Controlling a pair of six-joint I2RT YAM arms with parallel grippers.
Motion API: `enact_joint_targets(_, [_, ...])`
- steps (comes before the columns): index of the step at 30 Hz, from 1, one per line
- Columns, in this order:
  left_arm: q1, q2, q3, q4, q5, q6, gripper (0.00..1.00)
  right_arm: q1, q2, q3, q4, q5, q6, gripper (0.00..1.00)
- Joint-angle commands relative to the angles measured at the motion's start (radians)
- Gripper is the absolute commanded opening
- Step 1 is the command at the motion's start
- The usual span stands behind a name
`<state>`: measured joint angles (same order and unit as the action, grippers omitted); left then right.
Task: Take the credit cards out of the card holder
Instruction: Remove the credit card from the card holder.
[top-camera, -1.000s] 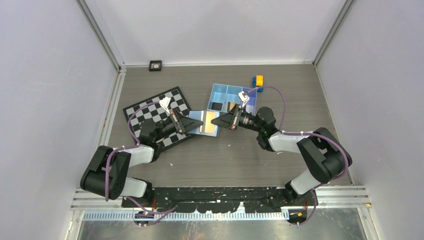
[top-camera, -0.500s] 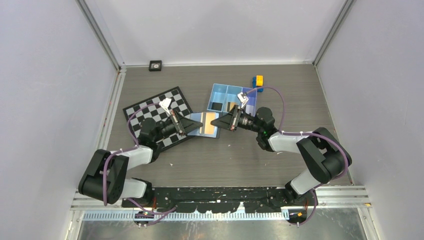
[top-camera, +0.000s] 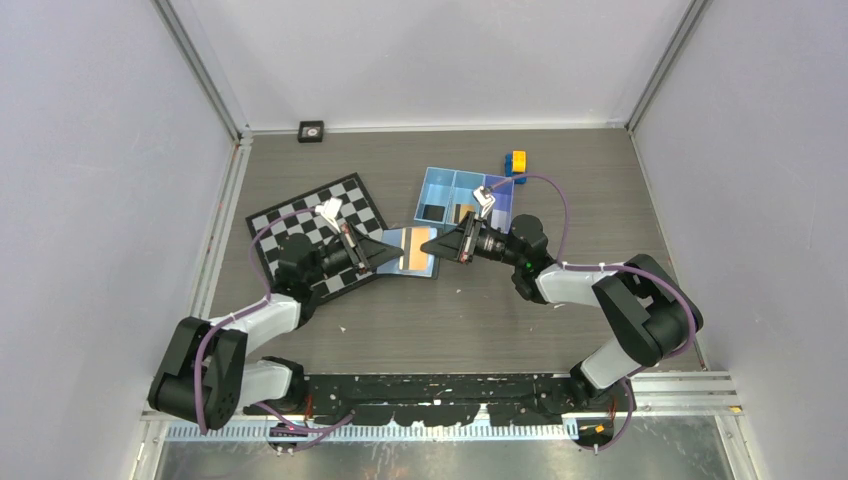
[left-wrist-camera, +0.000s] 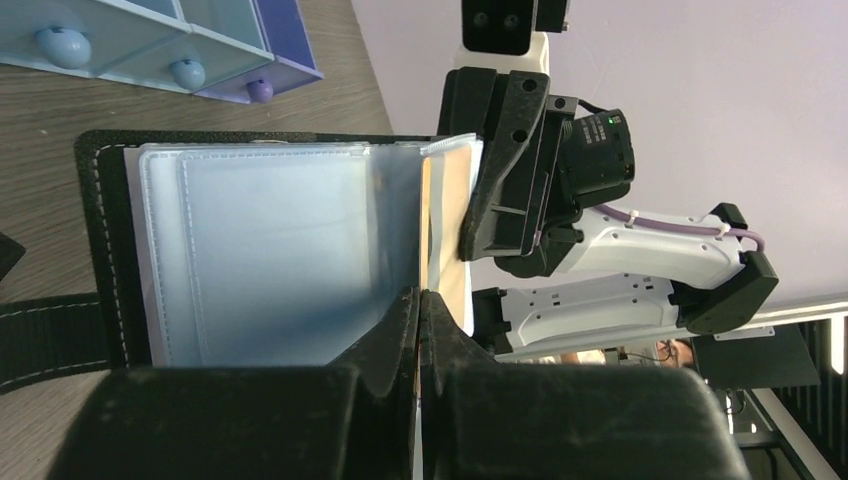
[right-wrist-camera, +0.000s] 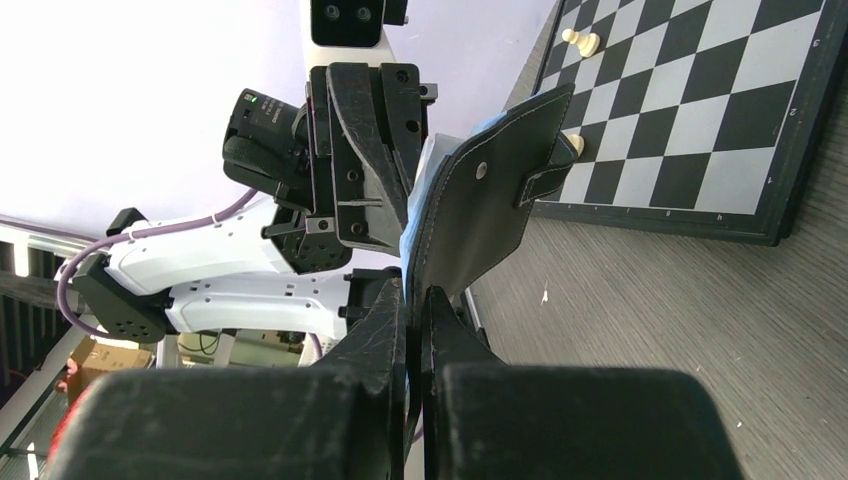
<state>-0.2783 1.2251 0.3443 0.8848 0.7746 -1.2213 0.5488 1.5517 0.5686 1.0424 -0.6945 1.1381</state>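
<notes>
The black card holder (top-camera: 408, 250) hangs open between my two grippers above the table, pale blue sleeves facing up. My left gripper (top-camera: 386, 251) is shut on a gold-orange credit card (left-wrist-camera: 426, 215), which stands edge-on in its clear sleeve beside the holder's blue inner pages (left-wrist-camera: 270, 250). From the opposite side my right gripper (top-camera: 430, 243) is shut on the holder's black cover flap (right-wrist-camera: 480, 220). In the wrist views the left gripper (left-wrist-camera: 420, 296) and the right gripper (right-wrist-camera: 411, 292) each show both jaws pressed together on these thin edges. The silvery-grey card is in the tray's right, purple compartment.
A light-blue three-compartment tray (top-camera: 437, 180) with small items stands just behind the holder. Yellow-and-blue blocks (top-camera: 515, 162) sit behind the tray. A chessboard (top-camera: 290, 222) with a white pawn (right-wrist-camera: 578, 40) lies under the left arm. A small black object (top-camera: 311, 130) rests by the back wall.
The left arm's elbow has swung left and its gripper has drawn slightly nearer. The holder now looks narrower from above. Both grips are unchanged.
</notes>
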Motion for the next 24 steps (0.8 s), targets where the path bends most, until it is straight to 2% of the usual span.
enact_joint_targets(1, [0.042, -0.014, 0.015, -0.05, -0.066, 0.045, 0.0, -0.023, -0.018, 0.012, 0.08, -0.006, 0.0, 0.01])
enact_joint_targets(9, [0.048, -0.012, 0.012, -0.056, -0.071, 0.041, 0.03, -0.025, -0.021, 0.011, 0.082, -0.007, 0.001, 0.01])
enact_joint_targets(17, [0.038, 0.015, 0.018, 0.061, -0.011, 0.005, 0.12, -0.025, -0.005, 0.014, 0.103, -0.015, 0.014, 0.01])
enact_joint_targets(20, [0.021, 0.011, 0.023, 0.069, -0.009, 0.011, 0.19, -0.024, 0.001, 0.016, 0.108, -0.016, 0.018, 0.0])
enact_joint_targets(24, [-0.006, 0.032, 0.041, 0.075, 0.004, 0.015, 0.21, -0.023, 0.001, 0.016, 0.113, -0.017, 0.021, 0.01])
